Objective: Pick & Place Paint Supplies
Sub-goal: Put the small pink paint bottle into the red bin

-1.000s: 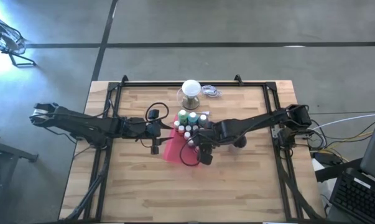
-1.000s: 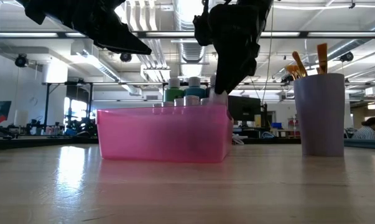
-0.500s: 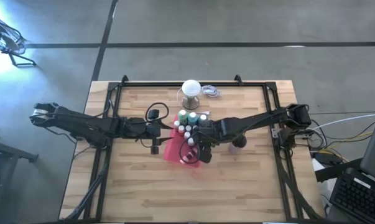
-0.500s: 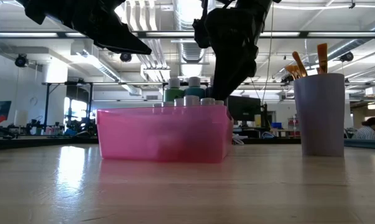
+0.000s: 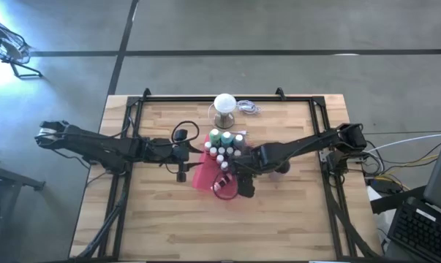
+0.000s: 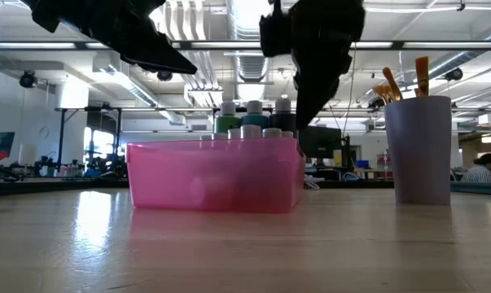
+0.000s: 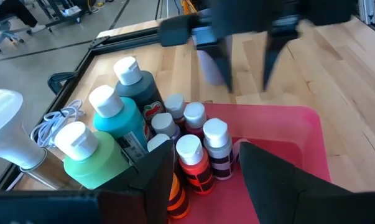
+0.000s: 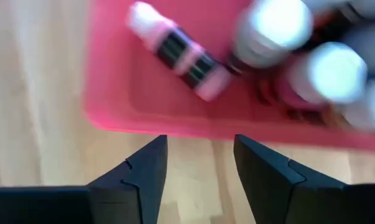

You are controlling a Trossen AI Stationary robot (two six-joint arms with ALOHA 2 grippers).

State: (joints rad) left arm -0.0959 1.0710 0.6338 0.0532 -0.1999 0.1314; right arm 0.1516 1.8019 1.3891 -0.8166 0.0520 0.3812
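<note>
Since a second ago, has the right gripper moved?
Yes. The right gripper has pulled back from over the pink tray, toward the table's near edge, empty; a pink bottle lies inside.

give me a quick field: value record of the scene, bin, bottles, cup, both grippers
pink bin: mid-table, holds the paint bottles
upright bottles: white-capped, clustered at one end of the bin
pink bottle: lying on its side on the bin floor
purple cup: stands beside the bin, brushes in it
right gripper: open, empty, above the bin's edge
left gripper: open, empty, by the bottle cluster
</note>
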